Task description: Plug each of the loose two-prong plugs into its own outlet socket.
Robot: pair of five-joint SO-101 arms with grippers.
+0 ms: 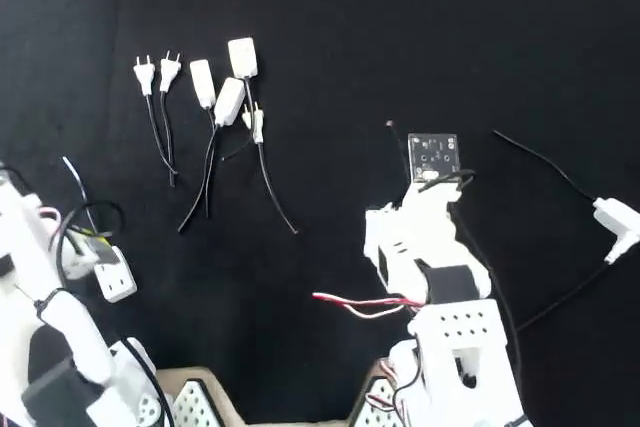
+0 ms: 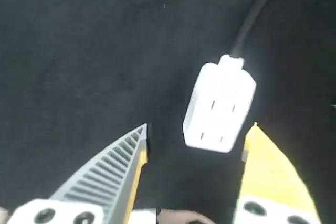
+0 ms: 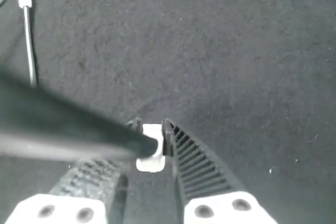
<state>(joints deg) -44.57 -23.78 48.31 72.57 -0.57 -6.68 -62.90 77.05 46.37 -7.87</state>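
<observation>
my left gripper (image 2: 199, 128) hangs low over the black cloth (image 1: 400, 57) at the near left of the table. its jaws are wide apart with nothing in them. a white socket (image 2: 220, 106) lies flat on the cloth between the tips, slots up, nearer my yellow finger (image 2: 268, 171) than my grey finger (image 2: 113, 166). its black cord leads away from me. i can't tell whether the yellow finger touches it.

my right gripper (image 3: 152, 129) is near the middle of the table, jaws clamped on a small white plug (image 3: 151, 156). its cord (image 3: 63, 140) runs off past the dark textured finger. the prongs are hidden from me.

at the far left of the cloth a loose plug (image 1: 145, 72) and a second loose plug (image 1: 170, 67) lie side by side, cords trailing toward me. just beside them are three white sockets (image 1: 229, 99) in a cluster, and a third plug (image 1: 256, 122) lies close against them. one more socket (image 1: 615, 217) sits at the right edge, well apart from the rest.
</observation>
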